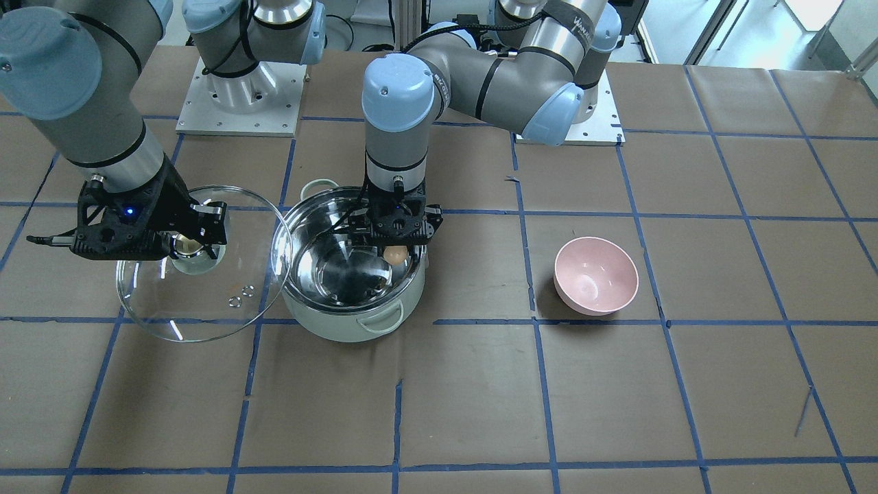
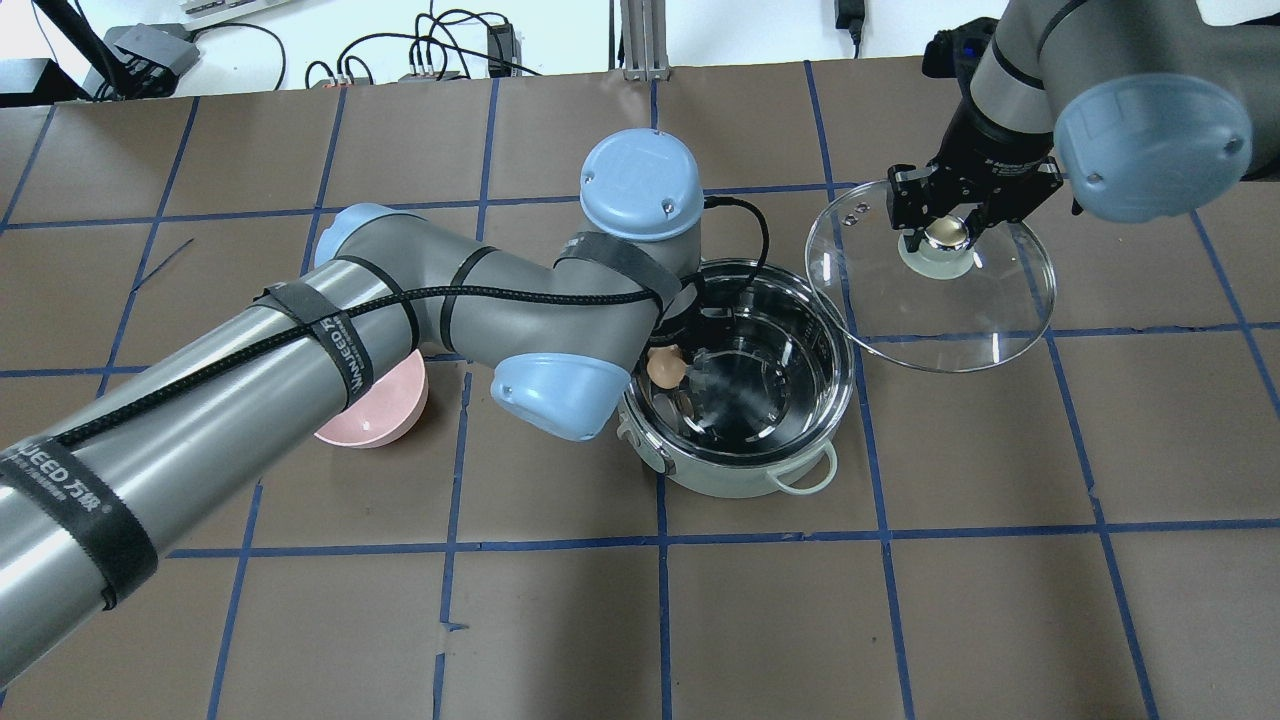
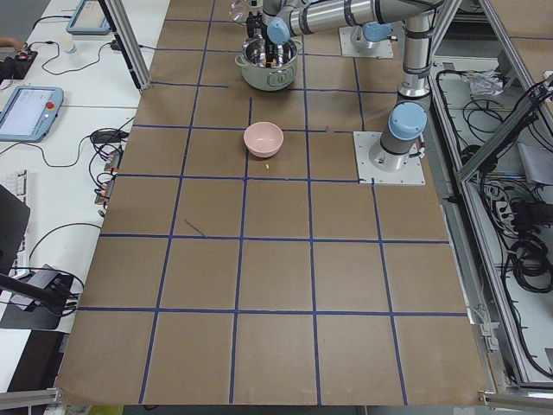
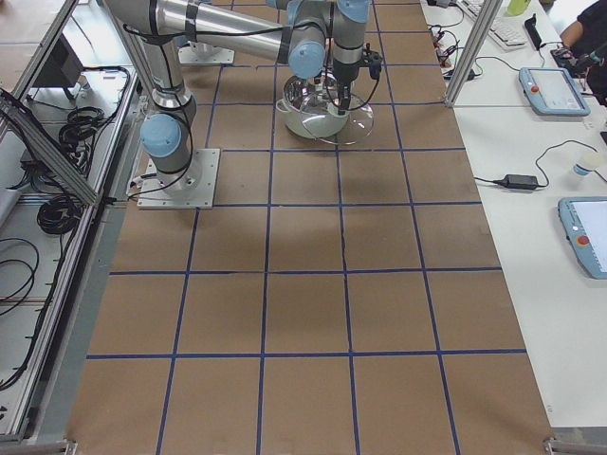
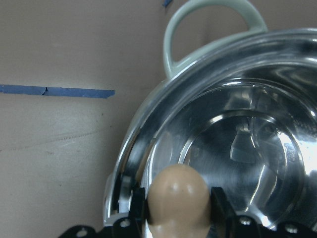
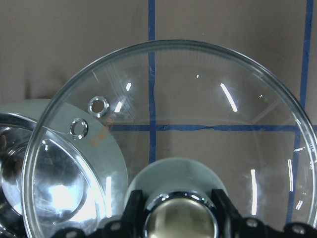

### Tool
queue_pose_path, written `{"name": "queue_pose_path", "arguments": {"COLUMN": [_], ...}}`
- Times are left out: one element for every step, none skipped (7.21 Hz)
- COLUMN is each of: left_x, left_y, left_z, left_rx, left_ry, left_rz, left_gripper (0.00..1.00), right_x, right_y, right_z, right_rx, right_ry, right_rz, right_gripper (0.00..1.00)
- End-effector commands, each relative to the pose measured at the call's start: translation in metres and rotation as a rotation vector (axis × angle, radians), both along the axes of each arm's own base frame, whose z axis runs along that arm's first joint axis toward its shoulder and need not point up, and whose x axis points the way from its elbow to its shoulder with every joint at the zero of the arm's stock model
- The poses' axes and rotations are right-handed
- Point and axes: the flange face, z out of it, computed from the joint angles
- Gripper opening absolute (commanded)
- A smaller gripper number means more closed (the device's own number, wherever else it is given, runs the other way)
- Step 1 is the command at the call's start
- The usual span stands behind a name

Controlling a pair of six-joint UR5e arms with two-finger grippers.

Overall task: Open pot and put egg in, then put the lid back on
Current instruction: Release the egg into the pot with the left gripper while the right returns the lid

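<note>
The pot stands open about midway between the robot's edge of the table and the operators' edge, its shiny inside bare. The left gripper hangs straight down over the pot, fingers narrowed onto the egg. The left wrist view shows the egg pinched between both pads, above the steel inside and close to the pot wall nearest the table's left end. The right gripper is closed around the knob of the lid and holds it beside the pot, toward the table's right end. In the overhead view the lid's glass rim overlaps the pot's rim; whether the two touch cannot be told. The right wrist view shows the lid with two small vent holes near its edge and the pot partly under the glass. A pink bowl sits upright, well apart from the pot, toward the table's left end.
</note>
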Motion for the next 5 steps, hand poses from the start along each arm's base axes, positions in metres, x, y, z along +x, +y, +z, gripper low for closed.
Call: {"name": "queue_pose_path", "arguments": {"left_x": [0.000, 0.003, 0.010, 0.026, 0.059], "left_y": [0.000, -0.001, 0.001, -0.007, -0.017], "left_z": [0.020, 0.037, 0.055, 0.071, 0.091], "left_rx": [-0.033, -0.063, -0.083, -0.101, -0.093], "left_ry": [0.017, 0.029, 0.038, 0.043, 0.029], "left_rz": [-0.008, -0.009, -0.006, 0.017, 0.008], "left_gripper": [0.76, 0.82, 0.84, 0.86, 0.86], "right_x": [0.001, 0.002, 0.003, 0.010, 0.040], "right_y": [0.001, 0.001, 0.002, 0.005, 0.015], "right_z": [0.002, 0.002, 0.002, 0.003, 0.011], "right_rx": [-0.003, -0.003, -0.003, 0.000, -0.015], "right_ry": [0.000, -0.001, -0.001, -0.002, 0.000], "right_rz": [-0.004, -0.003, -0.002, -0.015, -0.036], "right_gripper": [0.19, 0.19, 0.19, 0.19, 0.19]}}
